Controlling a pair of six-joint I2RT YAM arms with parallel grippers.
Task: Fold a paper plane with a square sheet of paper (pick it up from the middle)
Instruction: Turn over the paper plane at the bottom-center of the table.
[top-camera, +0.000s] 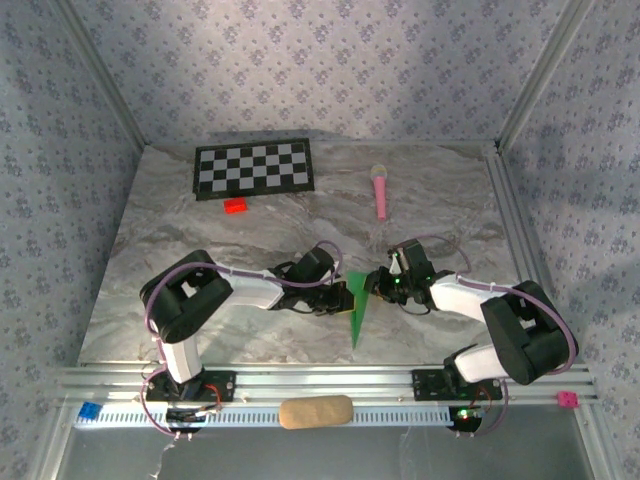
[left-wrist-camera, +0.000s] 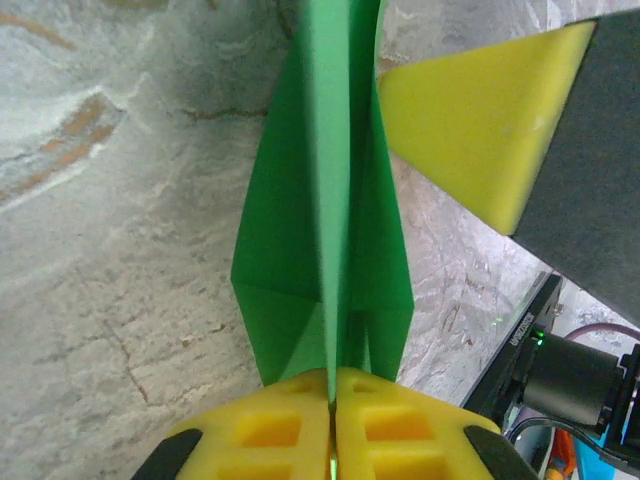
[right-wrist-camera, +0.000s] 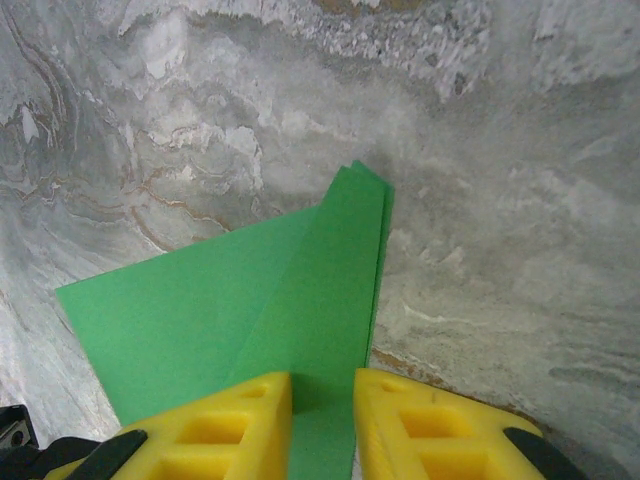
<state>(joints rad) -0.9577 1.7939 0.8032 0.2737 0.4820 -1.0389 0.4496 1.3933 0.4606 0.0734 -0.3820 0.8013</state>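
Note:
The paper plane (top-camera: 357, 312) is bright green paper folded into a narrow dart, lying mid-table near the front with its tip toward the arms. My left gripper (top-camera: 340, 291) reaches it from the left. In the left wrist view its yellow fingers (left-wrist-camera: 270, 425) are pressed together on the upright centre crease of the plane (left-wrist-camera: 320, 230), and the left gripper (left-wrist-camera: 333, 385) is shut on it. My right gripper (top-camera: 381, 284) stands at the plane's right side. In the right wrist view the right gripper (right-wrist-camera: 322, 390) has its jaws apart, and a flat green wing (right-wrist-camera: 300, 300) runs under the gap.
A black-and-white checkerboard (top-camera: 253, 168) lies at the back left, with a small red block (top-camera: 236, 206) in front of it. A pink microphone-shaped toy (top-camera: 381, 190) lies at the back right. A tan pad (top-camera: 315, 411) rests on the front rail.

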